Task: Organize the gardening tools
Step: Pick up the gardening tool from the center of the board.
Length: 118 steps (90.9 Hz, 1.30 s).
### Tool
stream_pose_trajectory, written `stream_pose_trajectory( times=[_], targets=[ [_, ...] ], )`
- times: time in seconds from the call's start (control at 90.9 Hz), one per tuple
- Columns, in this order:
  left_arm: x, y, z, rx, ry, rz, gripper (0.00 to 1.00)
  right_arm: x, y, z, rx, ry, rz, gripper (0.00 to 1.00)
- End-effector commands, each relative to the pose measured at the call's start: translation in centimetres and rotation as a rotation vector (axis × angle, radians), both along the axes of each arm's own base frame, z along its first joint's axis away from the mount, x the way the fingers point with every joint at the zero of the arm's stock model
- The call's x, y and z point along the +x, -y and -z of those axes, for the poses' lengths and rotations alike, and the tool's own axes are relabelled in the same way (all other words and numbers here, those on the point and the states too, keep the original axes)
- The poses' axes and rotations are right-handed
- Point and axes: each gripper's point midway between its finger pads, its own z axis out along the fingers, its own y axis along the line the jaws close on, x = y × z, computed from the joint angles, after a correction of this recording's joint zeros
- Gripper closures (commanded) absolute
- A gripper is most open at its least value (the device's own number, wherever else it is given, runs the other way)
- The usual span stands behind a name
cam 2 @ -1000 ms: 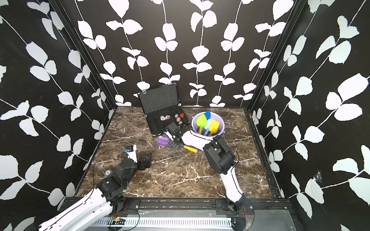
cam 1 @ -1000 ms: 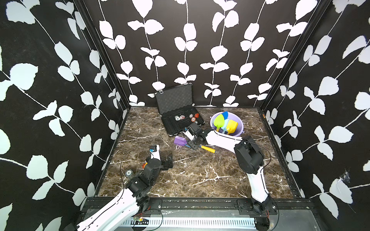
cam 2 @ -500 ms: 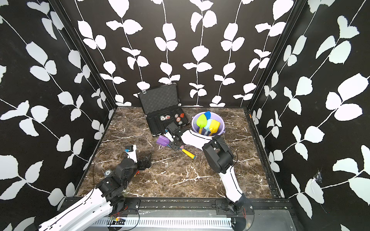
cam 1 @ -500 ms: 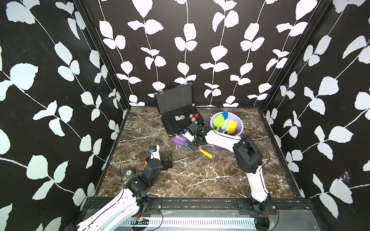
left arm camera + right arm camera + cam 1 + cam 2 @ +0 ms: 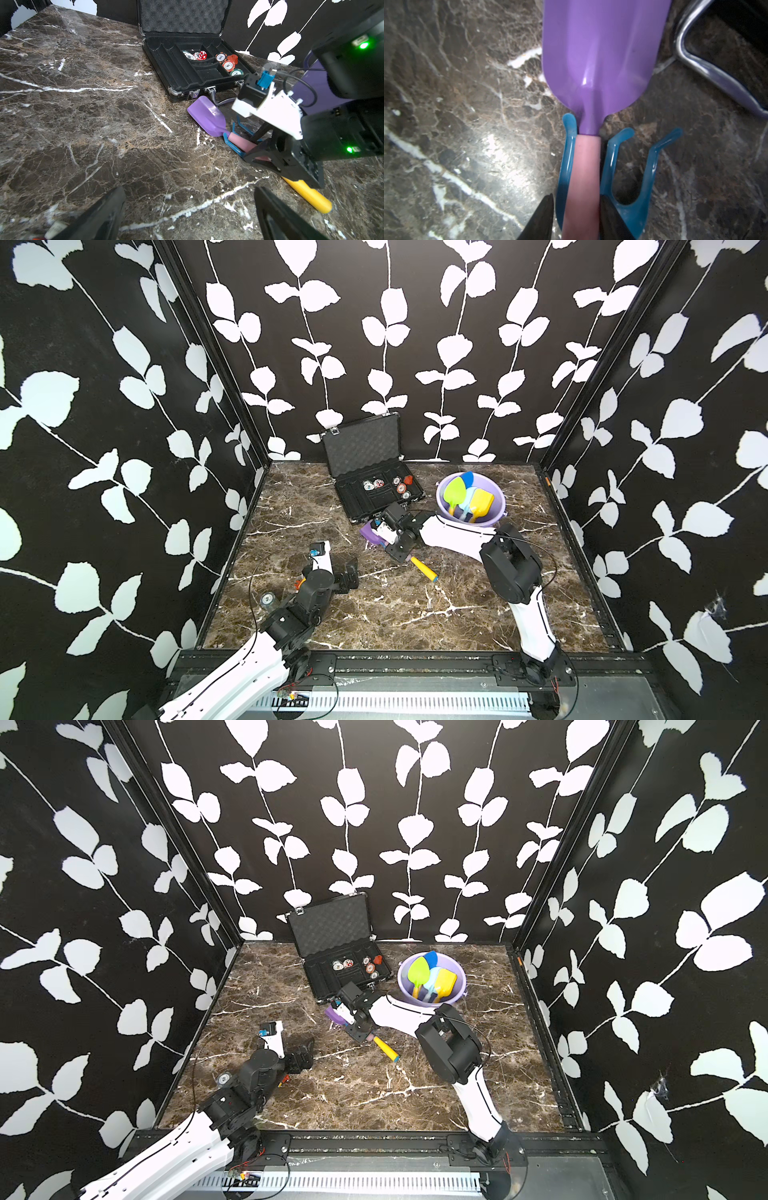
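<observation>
The marble table (image 5: 395,614) is closed by black leaf-patterned walls on three sides, and a black rail runs along its front edge. We see the most free room in the front half, between the two arms. The back is taken by an open black case (image 5: 365,448) and, to the right of it, a purple bucket (image 5: 494,520).

The purple scoop (image 5: 600,52) lies flat in front of the case, its head just beside the case's metal handle (image 5: 695,58). Its pink handle (image 5: 581,176) rests over the blue claw rake (image 5: 629,197), between two prongs. The right gripper (image 5: 577,207) has one finger on each side of this pink handle, and one blue prong sits between a finger and the handle. Whether they already press, we cannot tell. The rake's yellow handle (image 5: 309,197) sticks out in front of the gripper.

The left gripper (image 5: 190,191) is spread wide above bare marble, holding nothing, well apart from the scoop.

In the bucket stand a green spade (image 5: 454,491), a yellow spade (image 5: 482,502) and two bluish heads.

In the case we read "100" on one chip (image 5: 220,57) and "5" on another chip (image 5: 228,65), near a red die (image 5: 202,55).
</observation>
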Motion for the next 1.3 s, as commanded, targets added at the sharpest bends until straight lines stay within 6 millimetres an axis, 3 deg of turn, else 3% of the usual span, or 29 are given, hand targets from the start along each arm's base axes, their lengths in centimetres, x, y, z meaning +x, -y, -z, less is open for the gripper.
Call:
stream_pose_trajectory(
  times=[0.0, 0.385, 0.693, 0.968, 1.287],
  targets=[
    [0.0, -0.1, -0.3, -0.015, 0.014, -0.009, 0.01, -0.3, 0.4, 0.9, -0.046, -0.003, -0.01, 0.66],
    [0.3, -0.7, -0.2, -0.007, 0.009, -0.028, 0.01, -0.1, -0.2, -2.5, -0.059, 0.123, 0.007, 0.86],
    [0.1, -0.7, -0.7, -0.015, 0.021, -0.024, 0.01, 0.1, 0.1, -6.1, 0.032, 0.234, 0.058, 0.99],
    [0.1, -0.2, -1.3, -0.035, 0.031, 0.001, 0.01, -0.4, 0.5, -8.4, 0.125, 0.286, 0.09, 1.0],
    [0.5, 3.1, -4.1, -0.103, 0.063, 0.145, 0.01, -2.4, 2.1, -10.2, 0.256, 0.352, 0.152, 1.0]
  ],
)
